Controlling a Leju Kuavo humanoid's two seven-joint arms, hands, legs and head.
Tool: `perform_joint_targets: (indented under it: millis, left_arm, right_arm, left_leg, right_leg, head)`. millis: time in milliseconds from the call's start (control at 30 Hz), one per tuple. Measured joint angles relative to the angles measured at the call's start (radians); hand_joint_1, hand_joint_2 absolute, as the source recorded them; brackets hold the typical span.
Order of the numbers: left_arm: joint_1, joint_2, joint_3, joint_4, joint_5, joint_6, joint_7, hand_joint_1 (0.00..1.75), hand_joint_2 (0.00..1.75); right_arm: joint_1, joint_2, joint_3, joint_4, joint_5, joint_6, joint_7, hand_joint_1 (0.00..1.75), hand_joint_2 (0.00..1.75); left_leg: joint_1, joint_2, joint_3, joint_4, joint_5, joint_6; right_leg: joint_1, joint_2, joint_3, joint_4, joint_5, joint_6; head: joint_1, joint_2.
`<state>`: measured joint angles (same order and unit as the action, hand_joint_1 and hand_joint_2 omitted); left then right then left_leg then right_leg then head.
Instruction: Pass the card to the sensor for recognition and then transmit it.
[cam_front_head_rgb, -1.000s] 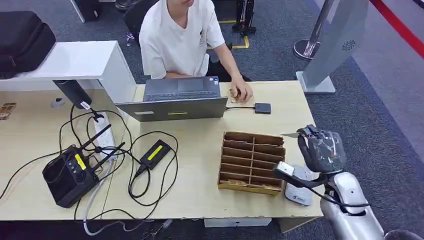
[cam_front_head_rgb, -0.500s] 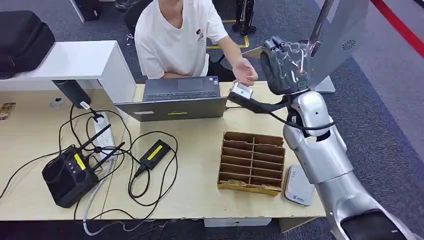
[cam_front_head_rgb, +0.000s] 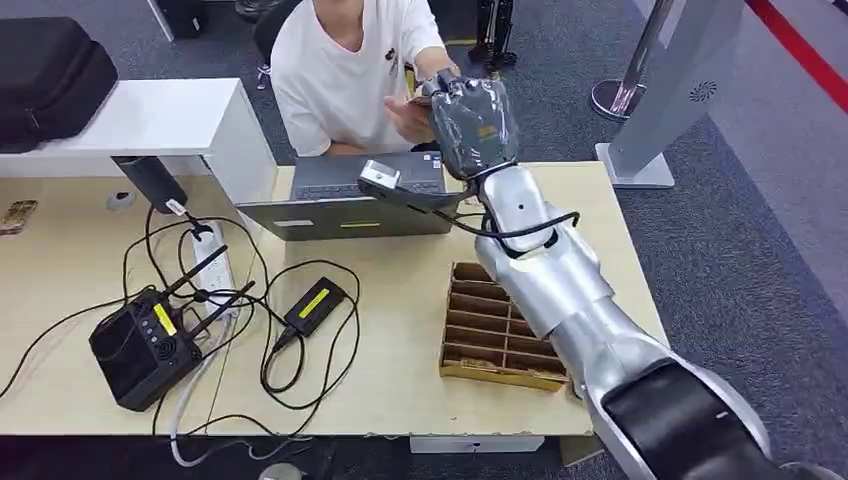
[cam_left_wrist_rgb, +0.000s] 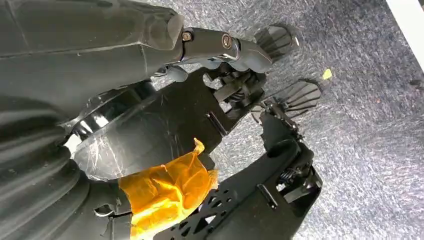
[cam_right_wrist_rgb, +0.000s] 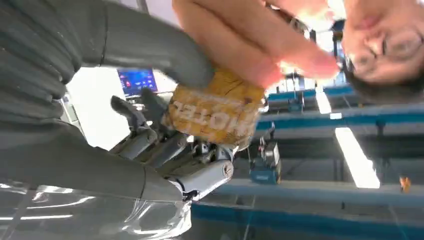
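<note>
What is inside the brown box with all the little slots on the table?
The brown wooden slotted box shows rows of mostly bare slots, with small brown pieces in the nearest row. The robot's silver right arm covers its right side, so those slots are hidden.

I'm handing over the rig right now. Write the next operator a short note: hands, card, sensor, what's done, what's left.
Right hand: raised over the laptop, holding the card out to the person.
Person's hand: fingers on the card; both hold it.
Left hand: hanging, holds nothing.
Card holder: on the desk beside the right arm; the sensor cannot be made out.
Done: card offered.
Left: release once the person has it, withdraw the arm.
</note>
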<state>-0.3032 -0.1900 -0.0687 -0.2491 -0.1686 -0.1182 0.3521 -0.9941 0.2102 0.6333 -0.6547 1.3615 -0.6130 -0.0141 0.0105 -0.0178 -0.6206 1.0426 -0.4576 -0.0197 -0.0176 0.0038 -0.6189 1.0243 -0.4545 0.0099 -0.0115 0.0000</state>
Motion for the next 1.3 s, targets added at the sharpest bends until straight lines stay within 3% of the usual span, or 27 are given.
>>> perform_joint_targets:
  millis: [267, 633, 1000, 1300]
  left_arm:
    - [-0.005, -0.005, 0.0, 0.001, -0.013, -0.005, 0.007, 0.0, 1.75]
    - [-0.01, -0.008, 0.0, 0.002, -0.021, -0.003, 0.008, 0.0, 1.75]
    - [-0.01, -0.005, 0.0, 0.002, -0.028, -0.004, 0.004, 0.0, 1.75]
    - [-0.009, 0.002, 0.005, 0.002, -0.029, -0.005, -0.011, 0.0, 1.75]
  right_arm:
    - [-0.012, 0.03, 0.007, 0.107, 0.002, -0.012, 0.0, 0.0, 1.75]
    - [-0.026, 0.019, -0.01, 0.15, -0.014, -0.015, 0.009, 0.0, 1.75]
    - [-0.072, -0.056, -0.049, 0.189, 0.022, -0.008, 0.049, 0.0, 1.75]
    - [-0.115, -0.146, -0.101, 0.203, 0.021, -0.007, 0.04, 0.0, 1.75]
  left_leg:
    - [0.0, 0.0, -0.004, 0.001, 0.001, 0.002]
    - [-0.001, 0.0, -0.007, 0.002, 0.0, 0.002]
    - [-0.001, 0.001, -0.009, 0.002, 0.0, 0.002]
    - [0.0, 0.002, -0.009, 0.002, 0.0, 0.002]
  right_leg:
    - [-0.001, 0.0, -0.002, -0.002, 0.002, 0.002]
    - [-0.001, 0.0, -0.006, -0.002, 0.002, 0.003]
    - [-0.001, 0.001, -0.008, -0.002, 0.002, 0.003]
    - [0.0, 0.003, -0.009, -0.002, 0.003, 0.002]
  head:
    - [0.001, 0.0]
    - [0.0, 0.0]
    - [0.0, 0.0]
    - [0.0, 0.0]
